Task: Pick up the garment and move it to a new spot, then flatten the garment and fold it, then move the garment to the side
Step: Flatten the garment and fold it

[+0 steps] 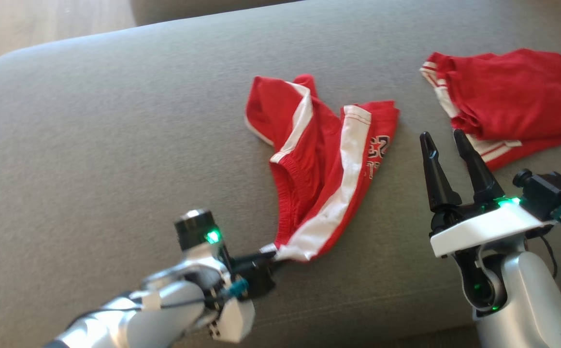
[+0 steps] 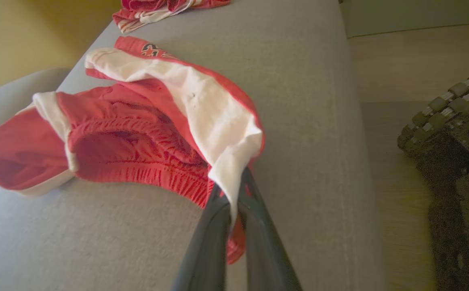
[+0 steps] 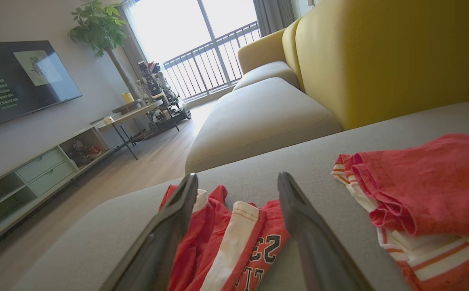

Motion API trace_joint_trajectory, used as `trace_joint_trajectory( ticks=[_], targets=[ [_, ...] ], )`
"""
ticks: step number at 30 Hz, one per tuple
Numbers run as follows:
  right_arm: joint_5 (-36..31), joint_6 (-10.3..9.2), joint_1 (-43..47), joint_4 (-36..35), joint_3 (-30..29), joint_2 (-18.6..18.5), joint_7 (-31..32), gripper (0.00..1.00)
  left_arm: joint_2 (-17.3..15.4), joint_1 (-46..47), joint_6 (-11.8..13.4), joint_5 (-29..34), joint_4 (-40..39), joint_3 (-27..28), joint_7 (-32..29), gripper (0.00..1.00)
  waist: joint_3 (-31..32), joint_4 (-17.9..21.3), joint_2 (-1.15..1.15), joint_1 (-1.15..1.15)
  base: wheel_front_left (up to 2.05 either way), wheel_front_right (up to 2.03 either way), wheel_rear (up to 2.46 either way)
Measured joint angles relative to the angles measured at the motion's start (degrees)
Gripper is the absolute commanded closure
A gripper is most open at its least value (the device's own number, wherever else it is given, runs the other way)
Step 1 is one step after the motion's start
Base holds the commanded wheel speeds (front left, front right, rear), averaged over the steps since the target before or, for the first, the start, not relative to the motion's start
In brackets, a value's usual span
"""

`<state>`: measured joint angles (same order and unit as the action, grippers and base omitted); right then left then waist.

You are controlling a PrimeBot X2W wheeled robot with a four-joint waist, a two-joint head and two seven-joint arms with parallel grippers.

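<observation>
Grey cushion (image 1: 92,145) is recorded in the head view, with the shorts (image 1: 319,164) crumpled at centre and a second garment (image 1: 507,96) at far right. The left gripper (image 1: 268,256) is clamped on the shorts' near corner. The right gripper (image 1: 442,137) is held spread and empty, just right of them.

In the left wrist view, the white stripe's end is seen pinched between the fingers (image 2: 258,226).

In the right wrist view, parted fingers (image 3: 177,210) are confirmed.

Cloth is judged light, limp and prone to bunching. The waistband's other end is advised as the second hold.
</observation>
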<state>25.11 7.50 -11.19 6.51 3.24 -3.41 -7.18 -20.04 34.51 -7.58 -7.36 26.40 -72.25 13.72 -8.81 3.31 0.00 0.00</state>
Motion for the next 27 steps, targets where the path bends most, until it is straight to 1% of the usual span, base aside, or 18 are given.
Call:
trace_joint_trajectory(
  ticks=[2, 4, 8, 10, 11, 13, 17, 18, 19, 20, 23, 27],
  targets=[
    [-0.2, 0.0, 0.0, -0.2, -0.2, 0.0, 0.6, 0.0, -0.4, 1.0, 0.3, -0.6, 0.6, 1.0, 0.0, 1.0, 0.0, -1.2, 0.0, 0.0, 0.0, 0.0, 0.0],
    [-0.6, 0.0, 0.0, -0.4, -0.1, 0.0, 1.2, 0.0, -0.6, 2.0, 1.4, -1.0, 1.4, 2.1, 0.1, 1.0, -0.1, -2.4, 0.0, 0.0, 0.0, 0.0, 0.0],
    [-0.9, 0.0, 0.0, -0.6, 0.5, 0.0, 2.2, 0.0, -1.6, 4.3, 3.7, -0.3, 3.5, 3.5, 0.6, 1.0, -0.2, -4.3, 0.0, 0.0, 0.0, 0.0, 0.0],
    [-0.9, 0.0, -0.1, -0.7, 0.6, 0.0, 2.3, 0.0, -2.2, 5.0, 5.8, 1.7, 4.1, 3.4, 0.6, 1.0, -0.4, -4.8, 0.0, 0.0, 0.0, 0.0, 0.0],
    [-0.9, 0.0, -0.1, -0.7, 0.6, 0.0, 2.3, 0.0, -2.2, 5.0, 5.8, 1.7, 4.1, 3.4, 0.6, 1.0, -0.4, -4.8, 0.0, 0.0, 0.0, 0.0, 0.0],
    [-0.9, 0.0, -0.1, -0.7, 0.5, 0.0, 2.7, 0.0, -2.2, 5.2, 7.2, 2.9, 4.8, 3.0, 0.6, 1.0, -0.5, -5.3, 0.0, 0.0, 0.0, 0.0, 0.0],
    [-0.9, 0.0, -0.1, -0.7, 0.3, 0.0, 3.2, 0.0, -1.2, 3.1, 8.0, 2.8, 5.3, 2.3, 0.9, 1.0, -0.8, -5.8, 0.0, 0.0, 0.0, 0.0, 0.0],
    [-0.9, 0.0, -0.1, -0.7, 0.2, 0.0, 3.2, 0.0, -0.8, 2.2, 8.2, 2.5, 5.2, 2.3, 1.0, 0.92, -0.9, -5.9, 0.0, 0.0, 0.0, 0.0, 0.0],
    [-0.9, 0.0, -0.1, -0.7, 0.1, 0.0, 3.3, 0.0, -0.4, 1.4, 8.7, 1.9, 5.0, 2.4, 1.0, 0.25, -0.9, -6.0, 0.0, 0.0, 0.0, 0.0, 0.0],
    [-1.0, 0.0, -0.1, -0.7, 0.0, 0.0, 3.5, 0.0, -0.1, 0.6, 9.2, 1.4, 4.8, 2.6, 1.0, 0.0, -1.0, -6.1, 0.0, 0.0, 0.0, 0.0, 0.0],
    [-1.4, 0.0, -0.2, -0.7, -0.3, 0.0, 3.7, 0.0, 0.2, -0.7, 10.9, 0.0, 3.8, 4.1, 1.0, 0.0, -1.0, -6.3, 0.0, 0.0, 0.0, 0.0, 0.0],
    [-1.4, 0.0, -0.1, -0.7, -1.0, 0.0, 3.7, 0.0, -0.5, -0.7, 15.2, -2.6, 1.2, 9.4, 1.0, 0.0, -0.9, -6.8, 0.0, 0.0, 0.0, 0.0, 0.0]
  ],
)
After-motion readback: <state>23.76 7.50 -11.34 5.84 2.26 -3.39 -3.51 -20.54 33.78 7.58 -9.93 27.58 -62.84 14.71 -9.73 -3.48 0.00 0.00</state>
